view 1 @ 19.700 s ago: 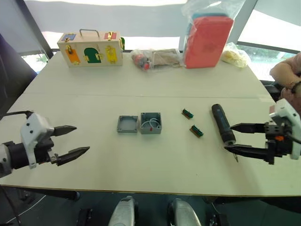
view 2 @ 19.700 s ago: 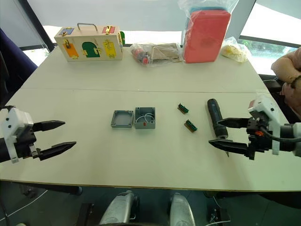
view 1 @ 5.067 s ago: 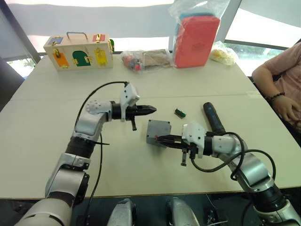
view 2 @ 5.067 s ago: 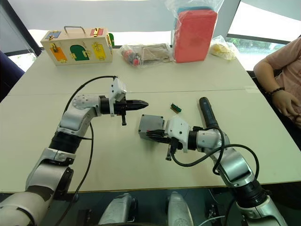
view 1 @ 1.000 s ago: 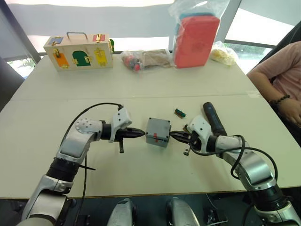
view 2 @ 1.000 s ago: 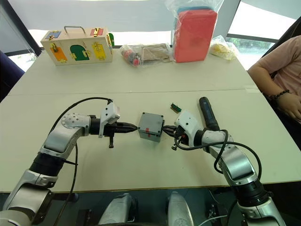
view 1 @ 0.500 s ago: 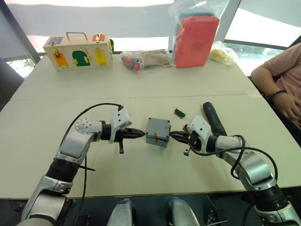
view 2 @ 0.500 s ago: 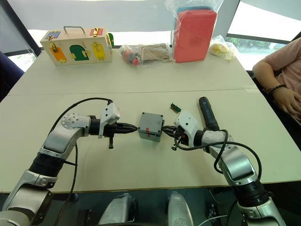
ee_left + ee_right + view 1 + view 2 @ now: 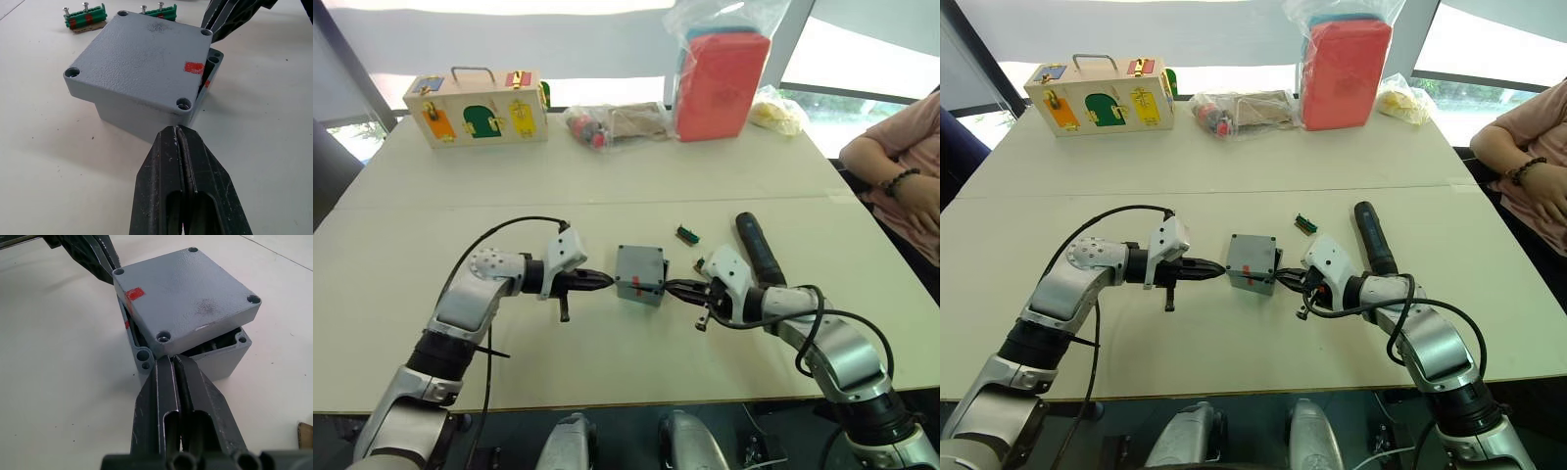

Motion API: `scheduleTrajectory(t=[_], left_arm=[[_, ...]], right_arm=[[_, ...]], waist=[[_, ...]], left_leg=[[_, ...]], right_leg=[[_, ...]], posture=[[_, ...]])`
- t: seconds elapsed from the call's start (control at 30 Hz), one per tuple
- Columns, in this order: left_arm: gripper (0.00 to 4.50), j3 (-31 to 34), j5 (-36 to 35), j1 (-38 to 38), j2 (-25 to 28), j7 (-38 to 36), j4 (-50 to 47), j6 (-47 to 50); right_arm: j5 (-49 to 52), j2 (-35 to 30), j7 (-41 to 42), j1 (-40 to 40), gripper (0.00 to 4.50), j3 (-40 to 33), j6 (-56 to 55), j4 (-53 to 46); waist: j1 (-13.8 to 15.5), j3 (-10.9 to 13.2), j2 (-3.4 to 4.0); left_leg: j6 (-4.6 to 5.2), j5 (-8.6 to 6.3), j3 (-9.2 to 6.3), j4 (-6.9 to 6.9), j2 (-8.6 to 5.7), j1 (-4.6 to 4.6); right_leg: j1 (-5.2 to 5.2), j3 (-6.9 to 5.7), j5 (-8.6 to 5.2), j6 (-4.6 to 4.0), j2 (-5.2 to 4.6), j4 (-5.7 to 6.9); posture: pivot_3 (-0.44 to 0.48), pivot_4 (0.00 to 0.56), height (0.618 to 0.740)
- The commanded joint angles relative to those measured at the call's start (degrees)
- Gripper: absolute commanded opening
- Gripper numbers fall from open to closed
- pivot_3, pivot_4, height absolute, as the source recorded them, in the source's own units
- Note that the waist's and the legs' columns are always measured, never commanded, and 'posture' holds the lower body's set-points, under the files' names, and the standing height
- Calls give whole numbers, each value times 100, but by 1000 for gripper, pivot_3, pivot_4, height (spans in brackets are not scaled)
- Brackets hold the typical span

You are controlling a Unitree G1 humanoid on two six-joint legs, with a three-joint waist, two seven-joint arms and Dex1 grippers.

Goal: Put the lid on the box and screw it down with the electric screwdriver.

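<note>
I had both arms bent in toward the box [image 9: 640, 273], elbows out, forearms low over the table and pointing at each other from either side of it. My left gripper [image 9: 605, 281] was level, its two black fingers [image 9: 183, 161] pressed flat together with no gap, the tips just at the box's left wall. My right gripper [image 9: 672, 287] came in from the opposite side, its fingers [image 9: 176, 382] likewise closed against each other, the tips at the box's right edge, just under the overhanging corner of the lid [image 9: 183, 296]. Both wrists were held roughly horizontal, a black cable looping off each forearm.
</note>
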Motion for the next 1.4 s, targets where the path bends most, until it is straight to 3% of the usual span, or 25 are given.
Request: scheduleTrajectory(t=[0.03,0.73,1.1,1.4], left_arm=[[0,-34,-56,-94,-23,-40,-138,-76],[0,191,-34,-254,370,-111,271,-358],[0,179,135,-635,-91,437,899,-688],[0,91,233,-726,-376,530,972,-752]], right_arm=[[148,-1,52,-15,78,-45,-15,-308],[313,-234,60,-221,78,-461,38,-275],[-212,52,-120,-635,78,-150,-540,694],[-221,144,-13,-658,78,-22,-513,726]], waist=[[1,0,0],[1,0,0],[-7,0,0],[-4,0,0]], left_leg=[[0,0,0,0,0,0],[0,0,0,0,2,0],[0,0,3,1,-7,0],[0,0,3,1,-7,0]], right_leg=[[0,0,0,0,0,0],[0,0,0,0,1,0],[0,0,1,1,0,0],[-1,-1,1,2,1,2]], posture=[[0,150,730],[0,150,730],[0,150,730],[0,150,730]])
